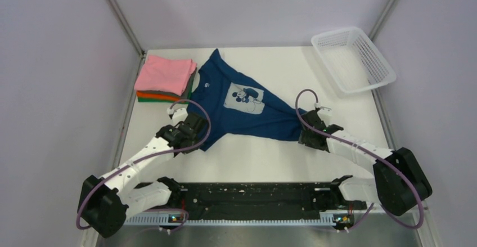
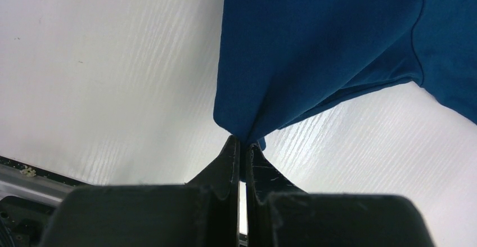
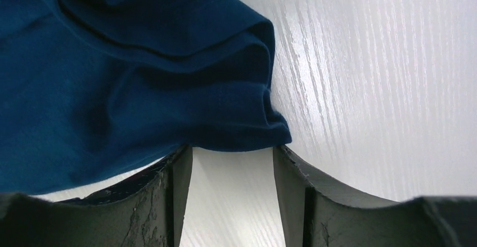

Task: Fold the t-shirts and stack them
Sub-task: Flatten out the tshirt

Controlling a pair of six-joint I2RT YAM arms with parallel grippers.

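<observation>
The navy blue t-shirt (image 1: 242, 103) with a pale cartoon-mouse print lies spread and creased across the middle of the table. My left gripper (image 1: 194, 124) is shut on its near-left edge; in the left wrist view the fingertips (image 2: 243, 146) pinch a fold of the blue cloth (image 2: 315, 50). My right gripper (image 1: 306, 128) is open at the shirt's bunched right corner; in the right wrist view the cloth (image 3: 129, 72) lies just past the open fingertips (image 3: 232, 151), none of it between them. A folded stack with the pink shirt (image 1: 165, 73) on top of orange and green ones sits at the back left.
A white plastic mesh basket (image 1: 352, 58) stands at the back right corner. Walls close in the table on the left, back and right. A black rail (image 1: 247, 196) with the arm bases runs along the near edge.
</observation>
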